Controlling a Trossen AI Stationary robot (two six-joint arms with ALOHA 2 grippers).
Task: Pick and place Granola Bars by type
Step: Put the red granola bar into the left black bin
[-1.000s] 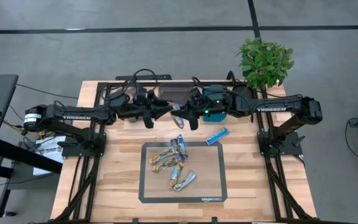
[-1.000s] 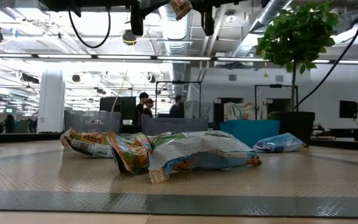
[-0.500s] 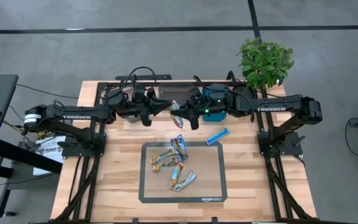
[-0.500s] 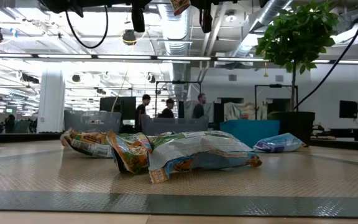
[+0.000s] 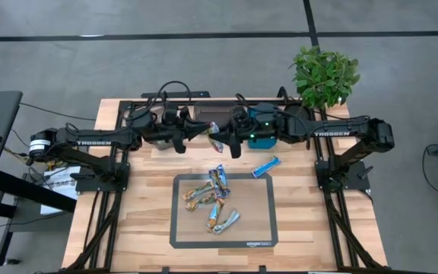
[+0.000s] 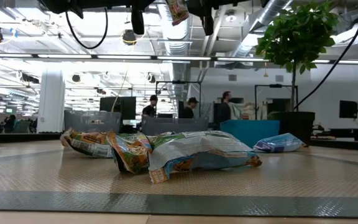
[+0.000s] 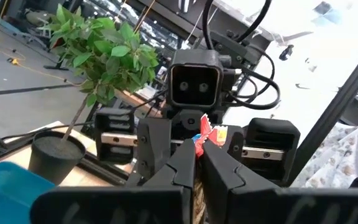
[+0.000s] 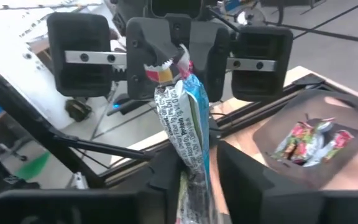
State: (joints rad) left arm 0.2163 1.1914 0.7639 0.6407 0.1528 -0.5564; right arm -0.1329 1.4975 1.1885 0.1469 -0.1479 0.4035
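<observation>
A multicoloured granola bar [image 8: 188, 130] hangs high over the table's far middle, between my two grippers. My left gripper [image 5: 206, 132] comes at it from the table's left and is shut on one end. My right gripper [image 5: 226, 137] faces it from the right, open, with its fingers [image 8: 241, 177] on either side of the bar's other end. Several more bars [image 5: 215, 199] lie heaped on a grey-framed mat [image 5: 261, 228]. One blue bar [image 5: 265, 165] lies flat on the wood beside it. My left gripper pinches the bar's red-and-white crimped end [image 7: 211, 132] between its two fingers, coming level from the table's left. The bar is lifted clear of the table. My right gripper has a gap beside one finger; whether the other finger touches the wrapper [image 8: 191, 180] I cannot tell.
A dark bin [image 8: 328, 106] holding multicoloured bars and a teal bin [image 5: 263, 116] stand at the table's far edge under the arms. A potted plant [image 5: 324, 76] is at the far right corner. People stand in the room beyond the table [image 6: 188, 109].
My left gripper has closed on the bar's free end. In the low view the bar now hangs a little lower and more tilted than before.
</observation>
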